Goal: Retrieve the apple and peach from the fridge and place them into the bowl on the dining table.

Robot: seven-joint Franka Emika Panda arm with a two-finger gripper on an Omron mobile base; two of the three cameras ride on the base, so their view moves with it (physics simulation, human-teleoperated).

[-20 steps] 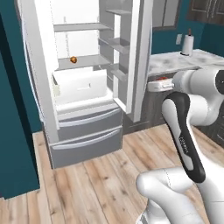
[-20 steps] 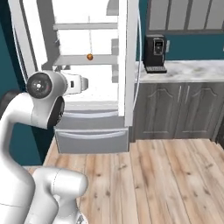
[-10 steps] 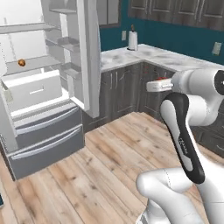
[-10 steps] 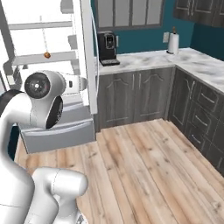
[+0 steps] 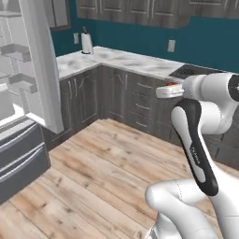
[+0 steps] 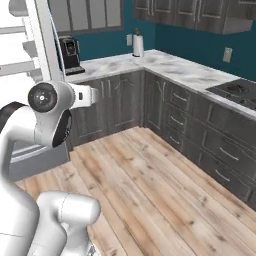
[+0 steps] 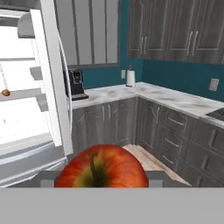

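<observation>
Apple [image 7: 101, 167] sits red with a yellowish patch and a dark stem hollow, right at the bottom of the hand view, clamped in the claw [image 7: 101, 177], whose jaws stand partly closed on either side of it. In the left base view a sliver of red shows at the claw [image 5: 172, 85] on the end of the arm, held out level above the wooden floor [image 5: 107, 172]; whether that sliver is all of the fruit I cannot tell at that size.

Since a second ago the whole picture has swung: the base has turned away from the fridge [image 5: 32, 84], so what was centred earlier now stands at the left edge of both base views, its door [image 7: 51, 78] open and its white shelves showing. Into view have come the dark grey cabinets with their marble worktop [image 6: 170, 67], a paper towel roll [image 6: 137, 46] in the corner, a coffee machine [image 6: 70, 52] beside the fridge, and a hob [image 6: 237, 90] at the far right. The grip on the apple is unchanged.

Peach [image 7: 5, 92] lies small and orange on a fridge shelf at the hand view's left edge, well apart from the claw.
</observation>
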